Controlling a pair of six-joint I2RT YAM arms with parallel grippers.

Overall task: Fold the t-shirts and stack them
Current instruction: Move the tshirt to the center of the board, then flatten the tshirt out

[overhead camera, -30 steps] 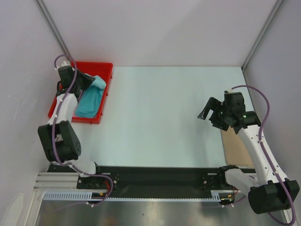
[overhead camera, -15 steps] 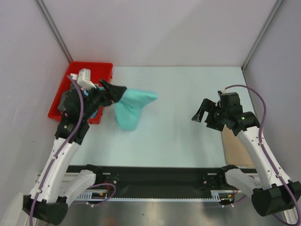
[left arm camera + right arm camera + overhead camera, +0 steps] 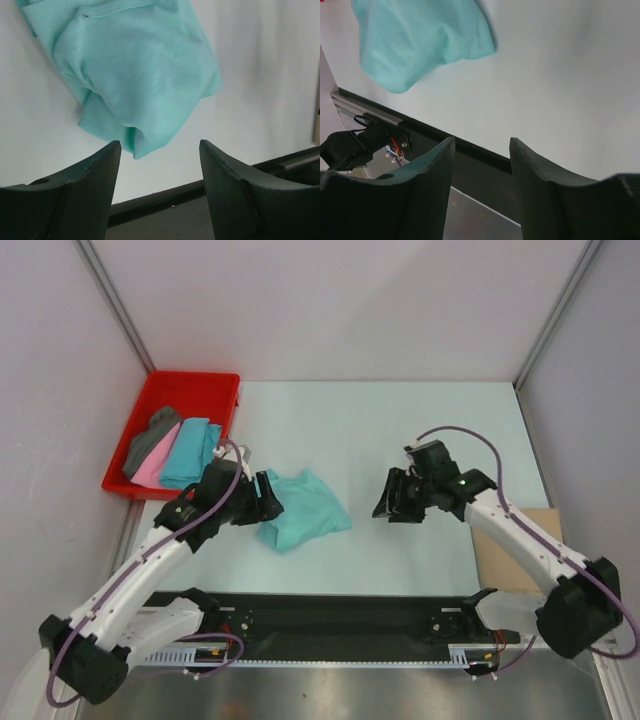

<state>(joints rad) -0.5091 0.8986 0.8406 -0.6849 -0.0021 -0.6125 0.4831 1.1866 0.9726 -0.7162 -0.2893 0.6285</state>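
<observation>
A mint green t-shirt (image 3: 305, 510) lies crumpled on the table, left of centre; it also shows in the left wrist view (image 3: 135, 75) and the right wrist view (image 3: 420, 40). My left gripper (image 3: 268, 496) (image 3: 160, 142) is open at the shirt's left edge, with nothing between its fingers. To the shirt's right, apart from it, my right gripper (image 3: 388, 502) (image 3: 481, 140) is open and empty, its jaws partly drawn in. Dark grey (image 3: 150, 438), pink (image 3: 150, 470) and turquoise (image 3: 190, 452) t-shirts lie in the red tray (image 3: 195, 378).
The red tray stands at the table's back left corner. A flat tan piece (image 3: 505, 550) lies at the table's right edge, partly under the right arm. A black rail (image 3: 340, 615) runs along the near edge.
My left arm swung from the tray out over the table, opened and let go of the mint green shirt, which now lies on the table. My right gripper moved left toward it, its jaws narrowing.
</observation>
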